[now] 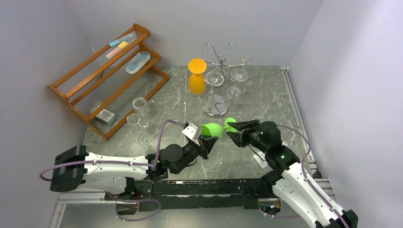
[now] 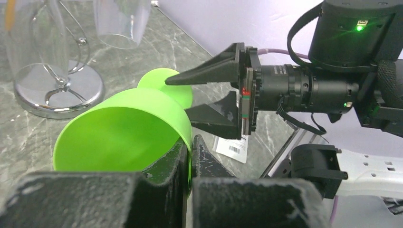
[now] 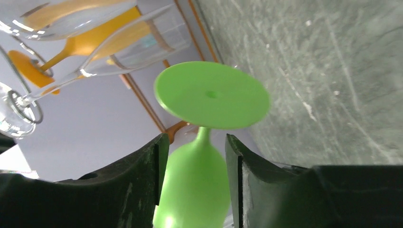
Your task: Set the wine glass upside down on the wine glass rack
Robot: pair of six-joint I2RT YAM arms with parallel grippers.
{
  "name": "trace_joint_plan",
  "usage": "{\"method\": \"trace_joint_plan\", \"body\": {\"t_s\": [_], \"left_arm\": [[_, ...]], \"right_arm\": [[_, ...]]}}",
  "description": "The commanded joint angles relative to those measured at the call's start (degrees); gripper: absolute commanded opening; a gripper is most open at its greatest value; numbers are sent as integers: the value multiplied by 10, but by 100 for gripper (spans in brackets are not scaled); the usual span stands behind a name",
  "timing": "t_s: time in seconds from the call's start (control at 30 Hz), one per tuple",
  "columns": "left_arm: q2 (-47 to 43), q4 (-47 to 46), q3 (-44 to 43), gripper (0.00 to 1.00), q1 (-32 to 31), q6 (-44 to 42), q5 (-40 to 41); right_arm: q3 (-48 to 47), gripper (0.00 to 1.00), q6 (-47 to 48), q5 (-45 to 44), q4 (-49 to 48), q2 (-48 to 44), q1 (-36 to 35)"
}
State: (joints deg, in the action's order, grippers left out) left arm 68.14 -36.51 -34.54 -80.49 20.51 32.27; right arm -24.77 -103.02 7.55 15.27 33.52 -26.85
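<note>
Walls point(image 1: 237, 23): pale lilac-grey, closing in the table on three sides.
Table point(image 1: 266, 95): dark grey-green marbled top, carrying everything.
Shelf point(image 1: 109, 71): orange-brown wood, standing slantwise at the rear left.
Rack point(image 1: 221, 61): silver wire, standing at the rear centre on a round chrome base, with an orange glass point(image 1: 196, 76) and clear glasses point(image 1: 215, 78) hanging upside down from its arms.
Glass point(image 1: 211, 129): bright green, opaque and matt, lying sideways off the table just in front of the rack's base, round foot pointing right, open mouth pointing left.
Left gripper point(image 1: 207, 142): pinching the glass's rim, one finger inside the bowl and one outside.
Right gripper point(image 1: 234, 130): fingers standing half apart on either side of the stem end below the foot. They are not pressing it.
</note>
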Motion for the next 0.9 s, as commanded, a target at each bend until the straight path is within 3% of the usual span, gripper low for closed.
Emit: {"method": "trace_joint_plan", "body": {"t_s": [0.0,0.13,0.33,0.5,0.63,0.77,0.87], "left_arm": [[5,-60,-10,5,-9,-24,58],[7,-73,-9,5,-9,-27,47],[21,-90,-14,5,-10,-24,21],[35,-99,-23,5,-10,-27,19],[35,-104,-22,5,-9,-22,12],[40,-112,-25,5,-9,-21,0],[43,-114,-26,5,-9,-15,-11]], "right_arm": [[-37,53,22,-47,94,-1,-5],[-29,54,18,-47,79,-4,-5],[-11,39,22,-20,16,25,-5],[7,42,20,-17,-52,28,-5],[5,42,25,-19,-53,31,-5],[12,29,19,-5,-60,37,-5],[14,25,17,0,-63,42,-5]]}}
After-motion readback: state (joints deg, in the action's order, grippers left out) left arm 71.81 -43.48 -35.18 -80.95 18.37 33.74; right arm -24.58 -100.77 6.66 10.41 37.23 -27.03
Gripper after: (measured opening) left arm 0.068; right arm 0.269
